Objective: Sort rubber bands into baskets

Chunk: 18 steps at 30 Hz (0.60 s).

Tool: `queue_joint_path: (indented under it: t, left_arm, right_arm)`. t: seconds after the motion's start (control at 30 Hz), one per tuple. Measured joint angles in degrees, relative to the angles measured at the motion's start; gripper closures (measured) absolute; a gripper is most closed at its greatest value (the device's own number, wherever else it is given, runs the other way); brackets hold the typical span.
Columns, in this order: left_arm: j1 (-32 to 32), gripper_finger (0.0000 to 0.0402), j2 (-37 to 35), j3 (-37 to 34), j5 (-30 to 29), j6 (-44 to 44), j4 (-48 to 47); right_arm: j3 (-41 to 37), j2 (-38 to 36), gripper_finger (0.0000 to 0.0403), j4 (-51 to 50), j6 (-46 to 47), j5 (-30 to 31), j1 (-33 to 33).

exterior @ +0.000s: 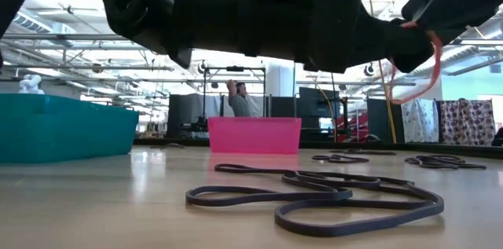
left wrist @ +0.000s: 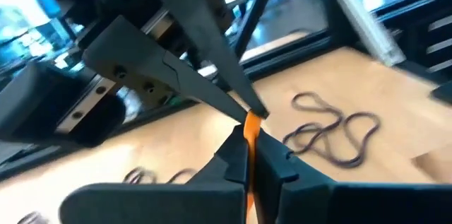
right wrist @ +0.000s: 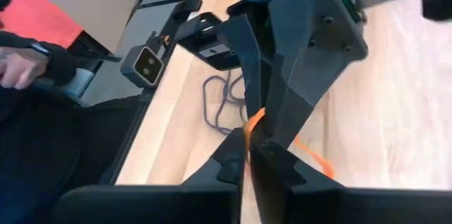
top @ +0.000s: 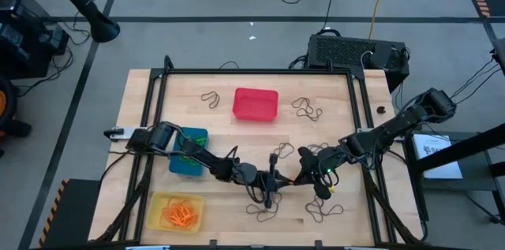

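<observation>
A pale wooden tabletop (top: 331, 92) framed by black rails sits on a grey floor strewn with cables, and the low view looks across it into an open workroom where a person (exterior: 238, 98) stands far behind. Three baskets rest on the wood: the red basket (top: 256, 104) near the far edge, the blue basket (top: 188, 163) under the left arm, and the yellow basket (top: 175, 211) at the near left corner, holding a heap of orange rubber bands (top: 182, 215). Dark rubber bands lie scattered in loose clusters: one cluster (top: 211, 98) left of the red basket, another (top: 308, 110) to its right, and a tangle (top: 325, 211) near the front edge; in the low view a dark looped pile (exterior: 330, 195) lies closest to the camera. Both arms reach in to meet over the middle of the table, crowding the space above the bands there. The left gripper (left wrist: 248, 148) and the right gripper (right wrist: 252, 146) are nose to nose, each with its fingers pressed together on the same orange rubber band (left wrist: 251, 128), which is held up off the wood between them; a loop of it hangs below in the right wrist view.
</observation>
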Motion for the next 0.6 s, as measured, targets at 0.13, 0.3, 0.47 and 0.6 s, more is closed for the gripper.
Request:
queue_joint_path:
  t: [0.13, 0.3, 0.47, 0.6]
  left_arm:
    - [-1.0, 0.0398, -2.9, 0.0, -6.5, -0.4, -5.8]
    - [-3.4, 0.0398, -10.3, 0.0, -18.3, -2.8, -23.9]
    - [-6.8, 0.0399, -21.9, 0.2, -26.4, -19.2, -53.3]
    - [-9.2, 0.0399, -30.2, 0.2, -20.6, -43.1, -77.3]
  right_arm:
    - [0.1, -0.1, 0.0354, 0.3, -1.7, -0.1, -1.4]
    - [0.0, 0.0, 0.03, -1.5, -6.5, -0.1, -3.1]
    - [0.0, 0.0, 0.0265, -1.6, -10.1, -0.2, -3.6]
    - [0.0, 0.1, 0.0253, -1.6, -12.4, -0.3, -3.5]
